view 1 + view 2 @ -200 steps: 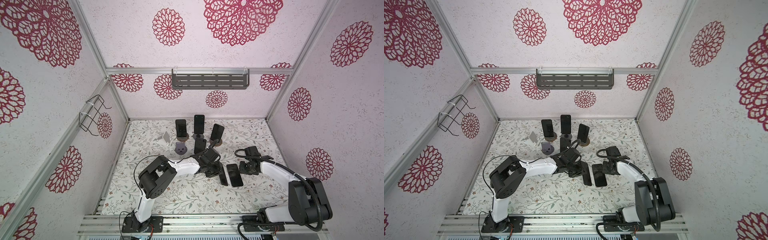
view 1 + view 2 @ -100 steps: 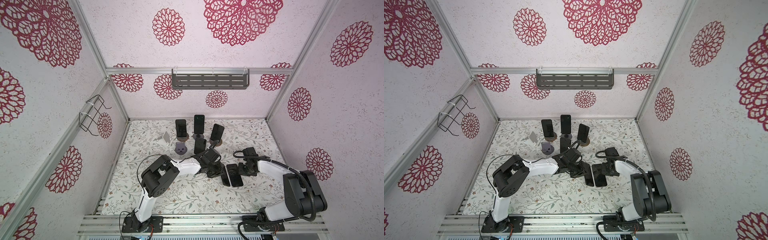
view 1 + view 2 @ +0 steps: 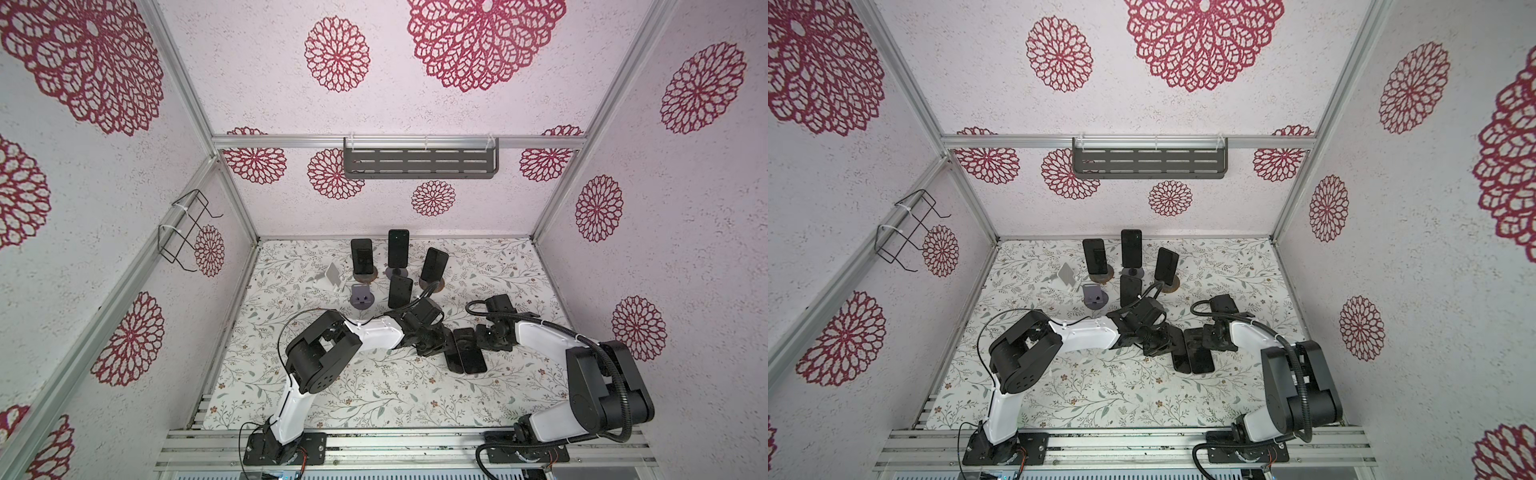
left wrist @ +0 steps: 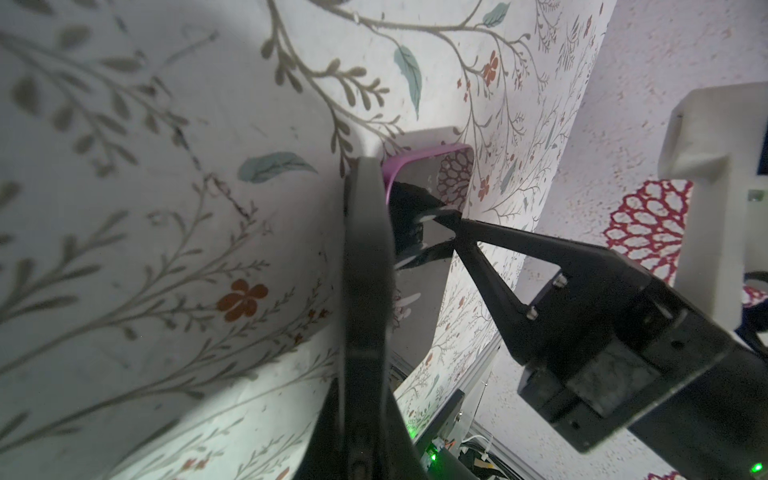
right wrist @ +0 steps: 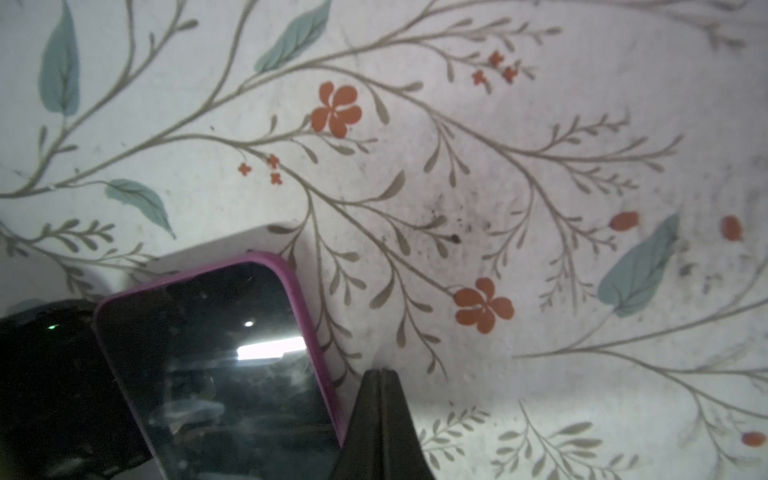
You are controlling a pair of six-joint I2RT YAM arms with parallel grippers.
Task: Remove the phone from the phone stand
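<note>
A black phone (image 3: 452, 356) (image 3: 1179, 353) is down on the floral table, off any stand, with my left gripper (image 3: 434, 345) (image 4: 363, 399) shut on it. In the left wrist view it (image 4: 365, 270) shows edge-on between the jaws. Right beside it a purple-cased phone (image 3: 470, 351) (image 5: 232, 357) lies flat, screen up. My right gripper (image 3: 484, 338) (image 5: 380, 374) is shut and empty, with its tips at that phone's edge. Further back, several dark phones, such as one (image 3: 398, 248) near the wall, stand upright on a phone stand each.
Two empty stands sit at the back left, one white (image 3: 332, 276) and one grey-purple (image 3: 362, 296). A grey shelf (image 3: 419, 163) hangs on the back wall and a wire rack (image 3: 185, 230) on the left wall. Walls enclose the table.
My right gripper has come down slightly beside the purple-cased phone. My left gripper has shifted slightly with the black phone, so the two phones now lie side by side.
</note>
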